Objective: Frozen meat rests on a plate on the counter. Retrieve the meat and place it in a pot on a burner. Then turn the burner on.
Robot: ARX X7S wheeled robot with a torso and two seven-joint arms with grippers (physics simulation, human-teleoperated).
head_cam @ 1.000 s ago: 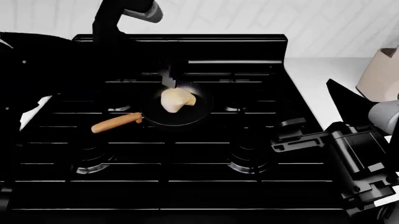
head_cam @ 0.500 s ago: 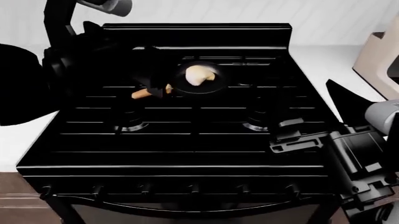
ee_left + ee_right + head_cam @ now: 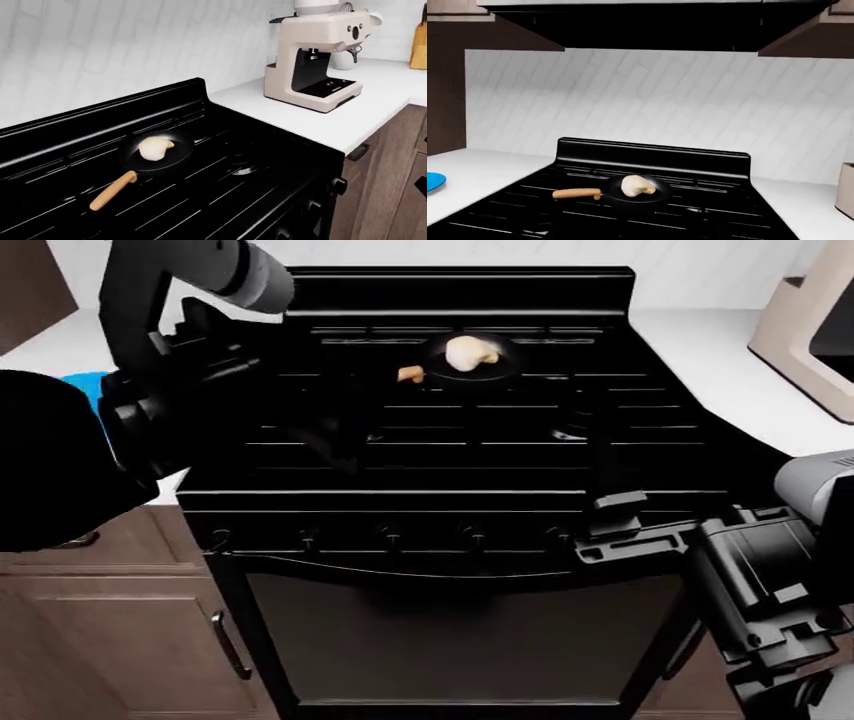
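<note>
The frozen meat (image 3: pixel 465 352), a pale cream lump, lies in the pot (image 3: pixel 497 365), a small black pan on a rear burner of the black stove. The meat (image 3: pixel 153 148) (image 3: pixel 636 185) fills the middle of the pot (image 3: pixel 175 151) (image 3: pixel 654 196), and the wooden handle (image 3: pixel 111 190) (image 3: pixel 576 193) sticks out sideways. A sliver of the blue plate (image 3: pixel 86 381) (image 3: pixel 432 181) shows on the white counter (image 3: pixel 60 345) left of the stove. My left gripper (image 3: pixel 336 443) hangs dark over the stove's front left, well clear of the pot. My right gripper (image 3: pixel 617 524) sits at the stove's front right corner, fingers apart, holding nothing.
A row of black knobs (image 3: pixel 387 535) lines the stove's front panel above the oven door. A beige coffee machine (image 3: pixel 320 55) (image 3: pixel 814 320) stands on the counter right of the stove. Brown cabinets (image 3: pixel 120 640) flank the oven. A range hood (image 3: pixel 654 22) hangs overhead.
The head view has pulled back and down, so the stove front and knobs now show. My left arm has drawn away from the pot toward the front left. The meat stays in the pot.
</note>
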